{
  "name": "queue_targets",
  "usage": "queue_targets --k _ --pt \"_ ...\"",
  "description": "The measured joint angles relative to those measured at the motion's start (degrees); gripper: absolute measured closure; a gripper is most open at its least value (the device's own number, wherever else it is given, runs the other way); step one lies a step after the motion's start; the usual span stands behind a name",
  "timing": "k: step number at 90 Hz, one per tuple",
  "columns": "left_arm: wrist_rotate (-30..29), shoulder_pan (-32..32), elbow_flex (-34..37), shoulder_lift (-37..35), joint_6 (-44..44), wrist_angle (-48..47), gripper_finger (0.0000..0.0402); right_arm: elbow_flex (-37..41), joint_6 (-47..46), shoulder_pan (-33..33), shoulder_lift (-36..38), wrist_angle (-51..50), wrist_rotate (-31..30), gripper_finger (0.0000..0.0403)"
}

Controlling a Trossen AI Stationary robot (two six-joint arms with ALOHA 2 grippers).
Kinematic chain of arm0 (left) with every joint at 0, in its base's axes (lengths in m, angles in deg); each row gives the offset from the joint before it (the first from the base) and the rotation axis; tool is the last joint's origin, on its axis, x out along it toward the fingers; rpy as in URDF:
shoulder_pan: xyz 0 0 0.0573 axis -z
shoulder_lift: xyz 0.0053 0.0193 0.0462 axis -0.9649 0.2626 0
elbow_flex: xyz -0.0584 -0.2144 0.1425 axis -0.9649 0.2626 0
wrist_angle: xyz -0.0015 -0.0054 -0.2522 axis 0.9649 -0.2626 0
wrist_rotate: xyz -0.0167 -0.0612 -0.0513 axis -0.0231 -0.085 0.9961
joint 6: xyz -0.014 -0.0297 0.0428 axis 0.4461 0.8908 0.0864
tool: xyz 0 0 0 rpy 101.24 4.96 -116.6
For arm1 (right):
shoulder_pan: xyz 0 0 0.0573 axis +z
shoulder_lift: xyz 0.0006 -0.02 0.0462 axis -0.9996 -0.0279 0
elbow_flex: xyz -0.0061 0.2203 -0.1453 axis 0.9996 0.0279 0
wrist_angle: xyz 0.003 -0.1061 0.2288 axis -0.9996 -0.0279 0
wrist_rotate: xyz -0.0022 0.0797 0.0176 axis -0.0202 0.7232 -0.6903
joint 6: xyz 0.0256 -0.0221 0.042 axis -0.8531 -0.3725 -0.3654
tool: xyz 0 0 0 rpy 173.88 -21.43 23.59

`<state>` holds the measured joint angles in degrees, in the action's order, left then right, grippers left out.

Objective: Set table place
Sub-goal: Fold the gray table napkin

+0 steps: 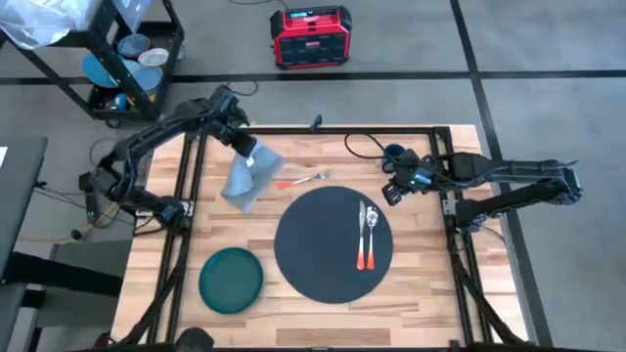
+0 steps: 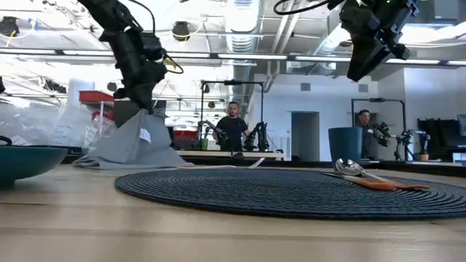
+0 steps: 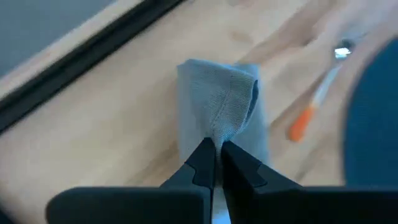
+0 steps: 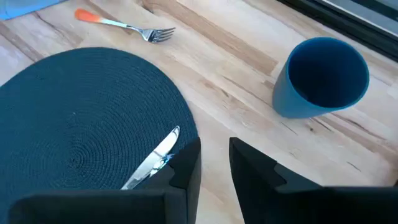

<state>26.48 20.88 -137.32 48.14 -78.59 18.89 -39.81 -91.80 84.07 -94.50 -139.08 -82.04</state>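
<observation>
The round dark grey place mat point(image 1: 313, 256) lies flat on the wooden table point(image 1: 430, 284). A spoon point(image 1: 372, 219) and an orange-handled utensil point(image 1: 364, 256) lie on the mat's right part. My left gripper point(image 1: 246, 149) is above the table's far left part, shut on a grey napkin point(image 1: 249, 178). My right gripper point(image 1: 394, 191) hangs open in the air above the mat's far right edge, touching nothing. An orange-handled fork point(image 1: 305, 179) lies on the wood between the napkin and the mat. My left gripper pinches the napkin's bunched top point(image 3: 219, 132) between its two fingers, coming from above and pointing down. The cloth hangs below the fingers in a tent shape. Its lower edge point(image 2: 131, 161) rests spread on the table.
A dark green plate point(image 1: 232, 279) sits on the table's near left part. A blue cup point(image 1: 394, 154) stands upright at the far right, just beyond my right gripper. A black frame rail point(image 1: 186, 196) runs around the table. People stand in the room beyond point(image 2: 233, 120).
</observation>
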Motion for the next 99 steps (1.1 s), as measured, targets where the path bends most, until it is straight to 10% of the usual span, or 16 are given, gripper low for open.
queue_targets --k 64,99 --pt "11.96 9.53 0.02 22.96 0.72 2.59 0.0397 0.0 -0.09 -1.46 -0.01 0.36 0.04 0.033" --pt "18.42 10.09 -7.28 22.07 3.55 4.2 0.0267 0.0 -1.01 -1.44 -0.01 0.29 0.04 0.033"
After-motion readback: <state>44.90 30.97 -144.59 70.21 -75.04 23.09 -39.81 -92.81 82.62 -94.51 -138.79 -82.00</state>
